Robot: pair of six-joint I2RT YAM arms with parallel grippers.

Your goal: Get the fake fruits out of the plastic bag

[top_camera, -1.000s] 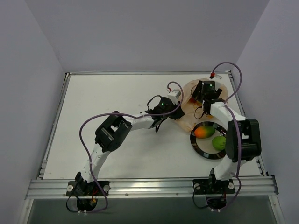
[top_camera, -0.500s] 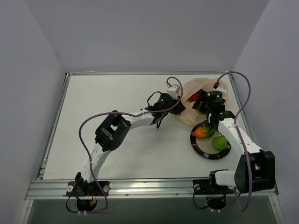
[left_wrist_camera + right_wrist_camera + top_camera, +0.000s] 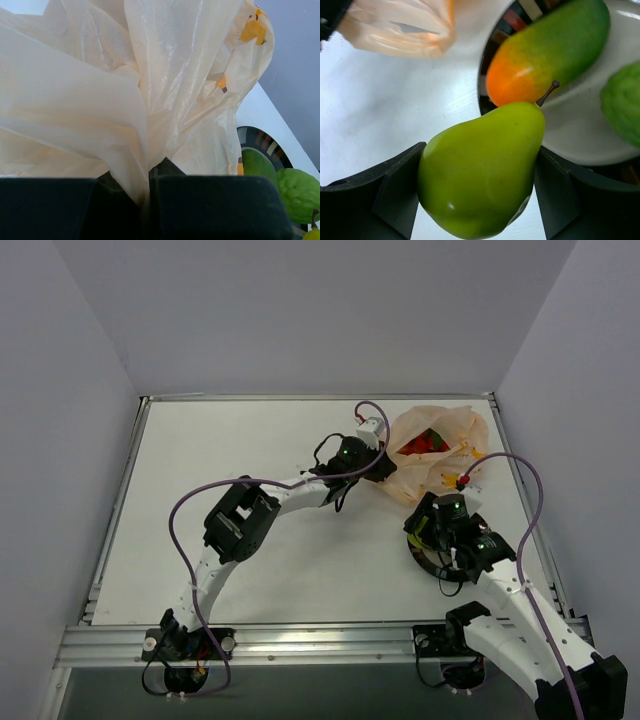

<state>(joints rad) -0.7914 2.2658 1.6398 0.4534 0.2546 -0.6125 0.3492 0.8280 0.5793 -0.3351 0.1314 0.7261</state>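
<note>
Left end effector (image 3: pixel 148 182) is clamped tight on a gathered fold of the plastic bag (image 3: pixel 100 100). The bag lies crumpled at the far right of the white worktop (image 3: pixel 230 460), with red berries (image 3: pixel 425 440) visible inside. Right end effector (image 3: pixel 477 195) grips a green pear (image 3: pixel 480 160), jaws wide around it, at the rim of the black-rimmed plate (image 3: pixel 575 135). Mango (image 3: pixel 550 55) and bumpy green fruit (image 3: pixel 622 102) lie on the plate. Plain pale grey walls (image 3: pixel 300 310) enclose three sides. A metal rail (image 3: pixel 320 640) runs along the near edge.
</note>
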